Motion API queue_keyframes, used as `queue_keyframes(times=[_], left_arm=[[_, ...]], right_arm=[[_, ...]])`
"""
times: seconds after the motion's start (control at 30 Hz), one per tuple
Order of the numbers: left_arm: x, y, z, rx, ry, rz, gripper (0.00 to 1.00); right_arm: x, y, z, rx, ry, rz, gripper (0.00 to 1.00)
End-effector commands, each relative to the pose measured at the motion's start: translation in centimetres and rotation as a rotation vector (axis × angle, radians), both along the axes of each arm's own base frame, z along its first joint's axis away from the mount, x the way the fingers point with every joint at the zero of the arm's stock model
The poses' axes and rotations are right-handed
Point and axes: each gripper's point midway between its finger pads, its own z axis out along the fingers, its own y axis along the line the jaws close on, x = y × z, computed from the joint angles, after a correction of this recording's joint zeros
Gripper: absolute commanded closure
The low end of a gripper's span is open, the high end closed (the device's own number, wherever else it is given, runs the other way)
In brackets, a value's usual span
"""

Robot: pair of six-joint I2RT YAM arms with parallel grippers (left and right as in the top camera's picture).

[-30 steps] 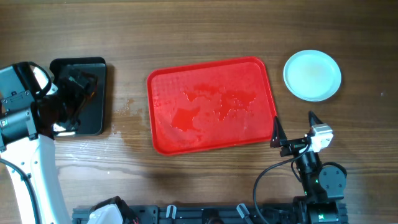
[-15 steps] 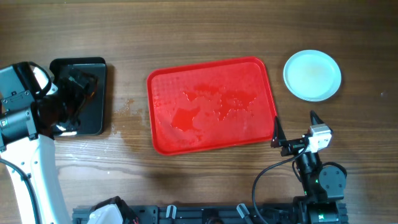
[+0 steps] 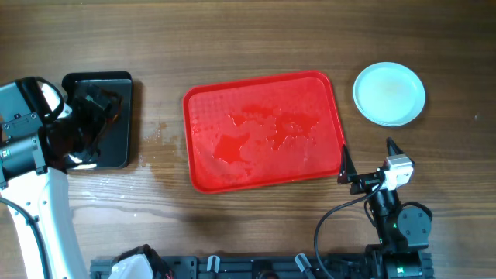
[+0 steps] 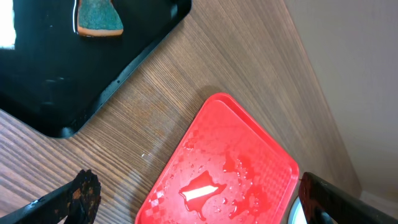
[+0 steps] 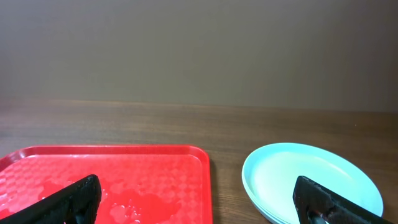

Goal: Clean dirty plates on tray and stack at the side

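The red tray (image 3: 209, 108) lies mid-table, holding no plates, only wet patches and a puddle (image 3: 232, 146). The pale plates (image 3: 389, 93) sit stacked on the wood to its right; the top one looks clean. My right gripper (image 3: 366, 155) stands open just off the tray's near right corner, nothing between its fingers. In the right wrist view the tray (image 5: 155, 168) is ahead on the left and the plates (image 5: 311, 180) on the right. My left gripper (image 3: 97, 112) hovers open over a black tray at far left. Its wrist view looks down on the red tray (image 4: 224, 130).
The black tray (image 4: 62, 68) at the left holds a blue-green sponge (image 4: 98, 18). Water streaks mark the wood between the two trays (image 3: 159, 132). The right arm's base (image 3: 399, 225) stands at the table's front edge.
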Motion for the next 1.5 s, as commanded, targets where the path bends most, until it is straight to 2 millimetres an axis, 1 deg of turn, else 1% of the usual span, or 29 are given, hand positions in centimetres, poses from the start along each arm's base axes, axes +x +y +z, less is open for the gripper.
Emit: queue_keyframes(times=[0.0, 0.13, 0.17, 0.23, 0.3, 0.37, 0.5, 0.57, 0.63, 0.7, 0.83, 1.03, 1.1, 1.17, 1.23, 1.3, 1.47], left_arm=[[0.0, -0.2, 0.2, -0.004, -0.011, -0.013, 0.00], [0.0, -0.2, 0.1, -0.001, -0.010, -0.012, 0.00], [0.0, 0.1, -0.1, 0.011, -0.001, -0.003, 0.00], [-0.6, 1.7, -0.7, 0.084, 0.044, 0.052, 0.00], [-1.3, 1.5, -1.0, 0.090, 0.071, 0.053, 0.00], [-2.2, 0.6, -1.5, 0.097, 0.097, 0.028, 0.00], [-3.5, -2.1, -3.3, 0.168, 0.066, -0.121, 0.00], [-3.4, -3.7, -4.4, 0.211, -0.007, -0.202, 0.00], [-3.3, -4.7, -5.5, 0.236, -0.072, -0.245, 0.00], [-3.5, -5.6, -6.9, 0.260, -0.138, -0.282, 0.00], [-4.3, -6.1, -9.8, 0.279, -0.215, -0.286, 0.00], [-5.3, -6.2, -12.5, 0.302, -0.314, -0.275, 0.00], [-5.8, -6.6, -13.0, 0.290, -0.334, -0.287, 0.00], [-6.3, -7.4, -13.2, 0.266, -0.373, -0.314, 0.00], [-6.6, -8.2, -12.7, 0.249, -0.423, -0.338, 0.00], [-6.7, -8.6, -11.7, 0.249, -0.485, -0.350, 0.00], [-7.0, -8.6, -8.3, 0.290, -0.641, -0.333, 0.00]], right_arm=[[0.0, -0.4, 0.3, -0.016, -0.018, -0.021, 0.00], [0.0, -0.4, 0.3, -0.016, -0.017, -0.021, 0.00], [0.0, -0.4, 0.3, -0.016, -0.018, -0.021, 0.00], [0.0, -0.4, 0.3, -0.016, -0.017, -0.021, 0.00], [0.0, -0.4, 0.3, -0.016, -0.018, -0.021, 0.00], [0.0, -0.4, 0.3, -0.016, -0.018, -0.021, 0.00], [0.0, -0.4, 0.3, -0.016, -0.018, -0.021, 0.00], [0.0, -0.4, 0.3, -0.016, -0.018, -0.021, 0.00], [0.0, -0.4, 0.3, -0.017, -0.018, -0.021, 0.00], [0.0, -0.4, 0.3, -0.017, -0.018, -0.021, 0.00], [0.0, -0.4, 0.3, -0.016, -0.018, -0.021, 0.00], [0.0, -0.4, 0.3, -0.016, -0.018, -0.021, 0.00], [0.0, -0.4, 0.3, -0.017, -0.018, -0.021, 0.00], [0.0, -0.4, 0.3, -0.016, -0.018, -0.021, 0.00], [0.0, -0.4, 0.3, -0.017, -0.018, -0.021, 0.00], [0.0, -0.4, 0.3, -0.016, -0.018, -0.021, 0.00], [0.0, -0.4, 0.3, -0.016, -0.018, -0.021, 0.01]])
